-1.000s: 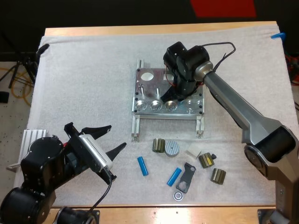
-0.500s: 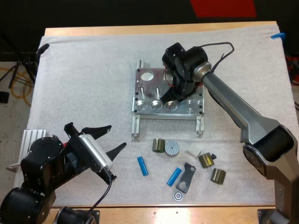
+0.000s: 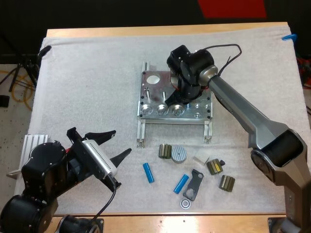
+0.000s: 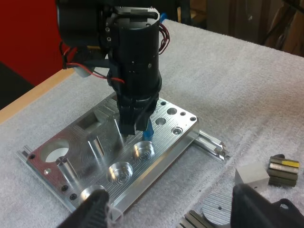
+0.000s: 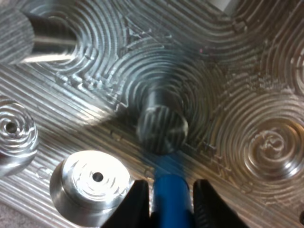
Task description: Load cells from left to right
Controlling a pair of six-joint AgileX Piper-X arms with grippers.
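Left gripper [image 3: 121,141] hangs over the mat with its fingers spread wide and nothing between them. Just off its fingertips to the right lie the loose blue cells [image 3: 148,172], with the small dark parts [image 3: 165,151] a bit past those.

Further right, the right gripper [image 3: 174,101] is down over the metal fixture [image 3: 151,92], pinching the held cell [image 5: 171,202] between its fingers [image 5: 136,204]. The cell hangs straight below it, close above a round socket [image 4: 143,151].

I'd guess these cells are light and rigid, but smooth, so a bit slippery. A grip on the round sides near the top makes sense, since it leaves the bottom end free to drop in.

Hard to read: the gripper body covers the cell from above, and its top end is buried between the fingers. I also can't say how well it's centred on the socket.
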